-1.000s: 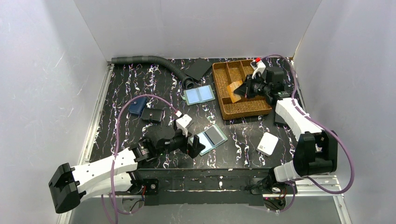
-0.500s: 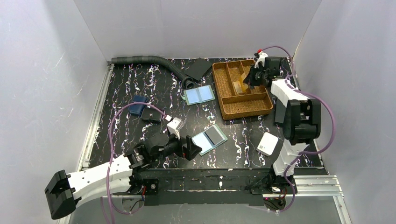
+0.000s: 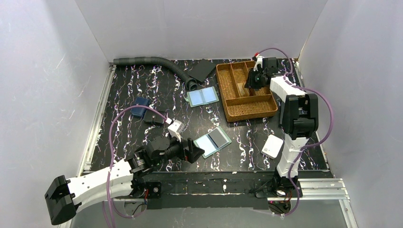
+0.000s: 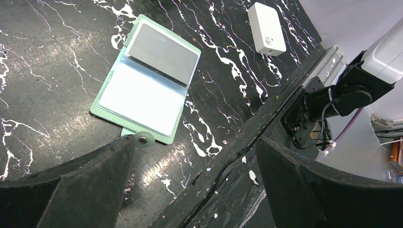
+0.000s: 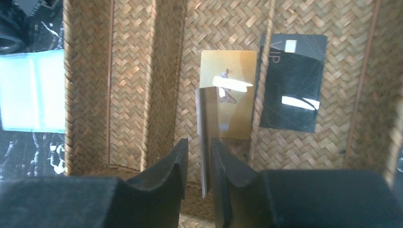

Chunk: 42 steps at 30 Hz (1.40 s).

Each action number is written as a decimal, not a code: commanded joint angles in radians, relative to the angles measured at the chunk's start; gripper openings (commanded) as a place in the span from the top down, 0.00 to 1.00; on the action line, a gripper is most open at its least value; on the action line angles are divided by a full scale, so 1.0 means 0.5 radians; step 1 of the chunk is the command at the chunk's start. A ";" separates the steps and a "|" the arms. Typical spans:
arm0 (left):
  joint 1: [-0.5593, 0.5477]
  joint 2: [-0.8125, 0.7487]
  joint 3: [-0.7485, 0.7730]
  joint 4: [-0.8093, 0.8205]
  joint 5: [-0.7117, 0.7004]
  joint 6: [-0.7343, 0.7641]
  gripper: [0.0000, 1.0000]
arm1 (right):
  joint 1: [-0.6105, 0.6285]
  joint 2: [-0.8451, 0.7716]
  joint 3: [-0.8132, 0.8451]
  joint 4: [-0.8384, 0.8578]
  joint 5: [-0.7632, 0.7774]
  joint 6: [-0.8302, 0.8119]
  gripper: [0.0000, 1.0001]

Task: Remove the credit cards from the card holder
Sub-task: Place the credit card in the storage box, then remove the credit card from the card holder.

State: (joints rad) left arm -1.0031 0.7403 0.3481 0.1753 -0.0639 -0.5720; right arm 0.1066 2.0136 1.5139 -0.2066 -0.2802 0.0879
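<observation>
The card holder (image 3: 212, 141) lies open near the table's front, mint-green edged, with a pale blue panel and a grey credit card (image 4: 164, 53) in its other panel. Its snap tab (image 4: 142, 138) lies beside my left finger. My left gripper (image 3: 191, 152) is open wide and empty, just near-left of the holder. My right gripper (image 3: 253, 79) is over the wicker tray (image 3: 237, 113). Its jaws stand slightly apart around an upright gold-tan card (image 5: 206, 142), which rests against the right finger with a gap on its left side. A gold card (image 5: 230, 71) and a black card (image 5: 292, 90) lie in the tray.
A second holder with two pale-blue panels (image 3: 203, 96) lies left of the tray and also shows in the right wrist view (image 5: 28, 90). A white box (image 3: 272, 146) sits at front right. A dark pouch and a blue one (image 3: 139, 107) lie at left. A grey hose (image 3: 152, 61) runs along the back.
My right gripper has carried the tan card from the tray's front to over a back compartment. My left gripper has drawn back a little toward the near left.
</observation>
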 commanded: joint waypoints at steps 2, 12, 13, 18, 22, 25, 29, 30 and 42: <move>0.013 -0.042 -0.001 0.015 -0.011 0.005 0.02 | 0.026 -0.100 0.195 -0.116 0.330 -0.153 0.62; 0.054 -0.023 0.033 0.041 0.071 -0.046 0.02 | 0.026 -0.522 0.006 -0.020 0.440 -0.321 0.58; 0.057 -0.007 0.037 0.046 0.087 -0.052 0.02 | 0.025 -0.538 -0.019 -0.017 0.403 -0.339 0.58; 0.072 0.075 0.049 0.085 0.204 -0.102 0.02 | 0.023 -0.608 -0.145 -0.101 -0.022 -0.506 0.58; 0.091 0.170 0.053 0.103 0.238 -0.272 0.02 | 0.020 -0.765 -0.321 -0.145 -0.541 -0.617 0.58; 0.097 0.252 0.061 0.157 0.286 -0.326 0.02 | 0.020 -0.978 -0.539 -0.107 -0.915 -0.633 0.58; 0.099 0.346 0.096 0.225 0.299 -0.429 0.02 | 0.020 -1.227 -0.851 -0.013 -1.329 -0.635 0.50; 0.101 0.372 0.111 0.239 0.300 -0.466 0.02 | 0.020 -1.267 -0.923 0.005 -1.448 -0.636 0.49; 0.115 0.924 0.306 0.424 0.206 -0.864 0.06 | 0.267 -1.355 -1.582 0.784 -1.426 0.177 0.52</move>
State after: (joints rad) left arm -0.9558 1.1301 0.4522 0.3588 0.0788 -0.9215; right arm 0.1558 1.3312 0.7490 0.0048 -1.0367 0.0364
